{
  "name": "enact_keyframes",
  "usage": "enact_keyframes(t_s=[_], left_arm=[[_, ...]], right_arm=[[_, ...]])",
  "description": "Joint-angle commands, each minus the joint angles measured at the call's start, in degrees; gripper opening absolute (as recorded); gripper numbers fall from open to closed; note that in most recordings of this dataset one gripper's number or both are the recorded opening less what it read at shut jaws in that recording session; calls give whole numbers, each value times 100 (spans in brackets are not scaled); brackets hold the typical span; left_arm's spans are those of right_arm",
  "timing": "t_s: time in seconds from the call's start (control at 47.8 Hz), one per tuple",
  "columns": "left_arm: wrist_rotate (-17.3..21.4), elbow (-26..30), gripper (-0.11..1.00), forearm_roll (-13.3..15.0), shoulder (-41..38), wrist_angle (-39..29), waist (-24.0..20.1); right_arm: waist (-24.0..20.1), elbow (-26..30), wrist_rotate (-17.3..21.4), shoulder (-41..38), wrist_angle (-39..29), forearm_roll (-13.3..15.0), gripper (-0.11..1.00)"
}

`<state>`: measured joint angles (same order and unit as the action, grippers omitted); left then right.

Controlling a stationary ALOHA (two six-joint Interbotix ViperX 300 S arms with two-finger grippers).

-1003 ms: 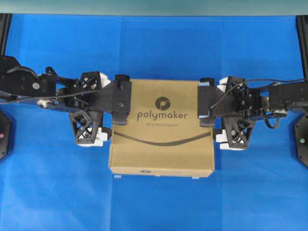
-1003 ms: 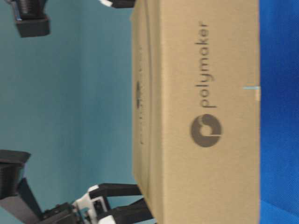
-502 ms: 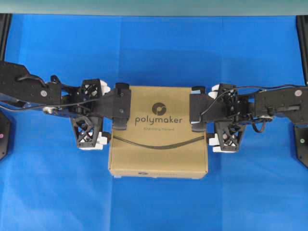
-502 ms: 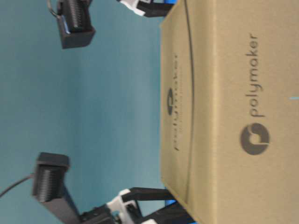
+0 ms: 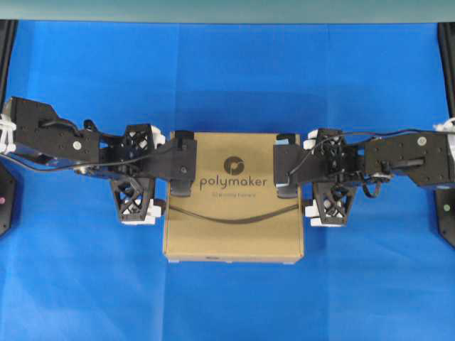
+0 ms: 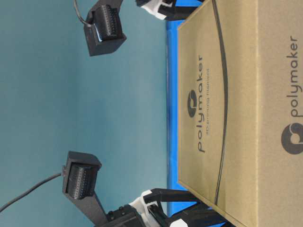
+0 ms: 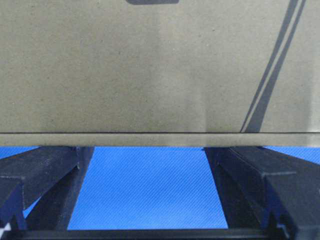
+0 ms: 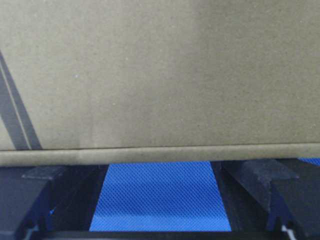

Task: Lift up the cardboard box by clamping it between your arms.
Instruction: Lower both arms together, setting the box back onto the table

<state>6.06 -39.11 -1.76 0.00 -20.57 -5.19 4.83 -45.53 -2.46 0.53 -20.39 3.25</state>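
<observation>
The tan cardboard box (image 5: pixel 234 213), printed "polymaker" with a round logo and a curved line, sits clamped between my two arms over the blue cloth. My left gripper (image 5: pixel 165 170) presses on its left side and my right gripper (image 5: pixel 306 174) on its right side. Both are open, with jaws spread wide along the box sides and nothing between them. In the left wrist view the box (image 7: pixel 150 65) lies across my fingertips (image 7: pixel 55 165); the same in the right wrist view (image 8: pixel 160 75). The table-level view shows the box (image 6: pixel 236 118) close up. I cannot tell whether it touches the cloth.
Blue cloth (image 5: pixel 227 78) covers the table all round the box. Black arm bases stand at the far left (image 5: pixel 3 206) and far right (image 5: pixel 448 213) edges. The wrist camera housings (image 6: pixel 104 28) stick up above the box level.
The box and both grippers have gone down towards the table: the box looks smaller from overhead and sits lower in the table-level view. Both grippers stay pressed on its sides.
</observation>
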Motion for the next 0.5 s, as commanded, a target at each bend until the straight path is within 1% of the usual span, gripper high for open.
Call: enact_keyframes(t_s=[0.0, 0.125, 0.251, 0.355, 0.481], left_arm=[[53, 26, 86, -9, -53, 193, -44], [53, -105, 86, -9, 0, 167, -53], [70, -255, 86, -9, 97, 167, -62], [62, -343, 86, -18, 149, 167, -70], [62, -466, 86, -9, 264, 167, -70]], right_arm=[[53, 62, -70, 44, 272, 9, 99], [88, -79, -70, 105, 281, 9, 99], [97, -299, 9, 246, 281, 9, 99], [123, -554, 35, 422, 299, -44, 99], [114, -729, 26, 650, 299, -141, 99]])
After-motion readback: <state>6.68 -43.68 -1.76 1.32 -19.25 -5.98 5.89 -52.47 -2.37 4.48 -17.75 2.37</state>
